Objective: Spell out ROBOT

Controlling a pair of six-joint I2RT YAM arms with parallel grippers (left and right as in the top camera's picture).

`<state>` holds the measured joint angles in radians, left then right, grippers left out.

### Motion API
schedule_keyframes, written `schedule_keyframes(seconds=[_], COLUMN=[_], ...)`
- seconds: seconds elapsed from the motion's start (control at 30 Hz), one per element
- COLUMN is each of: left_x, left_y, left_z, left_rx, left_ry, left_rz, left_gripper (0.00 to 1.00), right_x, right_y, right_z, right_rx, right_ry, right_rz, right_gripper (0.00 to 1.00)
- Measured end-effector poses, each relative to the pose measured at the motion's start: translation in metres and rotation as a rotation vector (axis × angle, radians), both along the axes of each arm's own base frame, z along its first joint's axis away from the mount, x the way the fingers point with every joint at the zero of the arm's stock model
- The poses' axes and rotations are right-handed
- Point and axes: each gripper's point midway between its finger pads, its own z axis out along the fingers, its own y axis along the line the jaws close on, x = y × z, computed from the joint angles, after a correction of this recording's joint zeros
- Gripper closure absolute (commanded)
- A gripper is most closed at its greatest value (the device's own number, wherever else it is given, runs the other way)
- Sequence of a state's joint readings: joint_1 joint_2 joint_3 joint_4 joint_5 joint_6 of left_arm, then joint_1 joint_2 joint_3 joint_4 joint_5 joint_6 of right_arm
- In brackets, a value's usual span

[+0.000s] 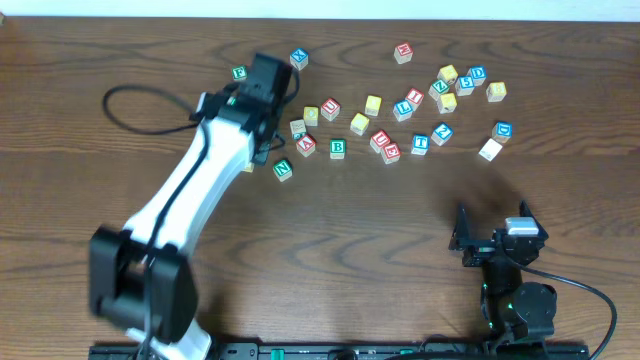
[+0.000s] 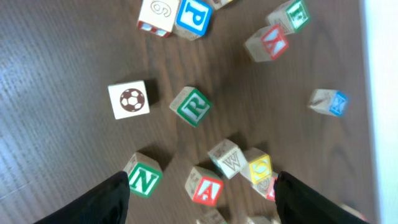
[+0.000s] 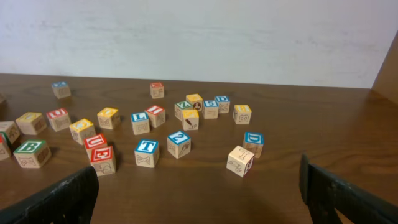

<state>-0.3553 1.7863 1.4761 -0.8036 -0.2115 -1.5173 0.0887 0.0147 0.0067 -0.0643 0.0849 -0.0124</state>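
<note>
Lettered wooden blocks lie scattered across the far half of the table. My left gripper (image 1: 266, 96) hangs open over the left end of the scatter. In the left wrist view it (image 2: 202, 200) is empty, with a green R block (image 2: 193, 106) ahead of the fingers, and a green N block (image 2: 144, 177), a red A block (image 2: 206, 186) and a yellow O block (image 2: 260, 167) near them. A green B block (image 1: 338, 148) and a blue T block (image 1: 420, 144) sit mid-scatter. My right gripper (image 1: 488, 242) is open and empty near the front edge, and its wrist view (image 3: 199, 199) faces the blocks.
A soccer-ball block (image 2: 129, 99), a blue P block (image 2: 194, 15) and a blue X block (image 2: 329, 101) lie around the R. A plain-faced block (image 3: 240, 160) and a blue D block (image 3: 253, 142) are nearest my right gripper. A black cable (image 1: 140, 95) loops at the far left.
</note>
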Motion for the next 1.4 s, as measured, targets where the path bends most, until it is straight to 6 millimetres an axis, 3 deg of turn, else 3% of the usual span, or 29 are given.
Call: schedule_keyframes(seconds=[0.17, 0.3, 0.5, 0.77, 1.2, 1.4], left_x=[0.019, 0.028, 0.024, 0.024, 0.036, 0.037], left_y=[-0.007, -0.011, -0.003, 0.017, 0.009, 0.008], left_z=[-0.017, -0.018, -0.015, -0.031, -0.063, -0.079], left_rx=[0.051, 0.067, 0.078, 0.044, 0.126, 0.147], left_ry=[0.119, 0.155, 0.186, 0.250, 0.313, 0.343], left_rz=[-0.021, -0.041, -0.035, -0.010, -0.343, -0.404], left_gripper=[0.26, 0.26, 0.26, 0.26, 0.26, 0.25], right_x=[0.000, 0.000, 0.000, 0.000, 0.000, 0.000], right_y=[0.000, 0.000, 0.000, 0.000, 0.000, 0.000], right_z=[0.000, 0.000, 0.000, 0.000, 0.000, 0.000], right_rx=[0.000, 0.000, 0.000, 0.000, 0.000, 0.000], right_ry=[0.000, 0.000, 0.000, -0.001, -0.001, -0.001], right_rz=[0.000, 0.000, 0.000, 0.000, 0.000, 0.000], right_gripper=[0.01, 0.01, 0.01, 0.01, 0.01, 0.01])
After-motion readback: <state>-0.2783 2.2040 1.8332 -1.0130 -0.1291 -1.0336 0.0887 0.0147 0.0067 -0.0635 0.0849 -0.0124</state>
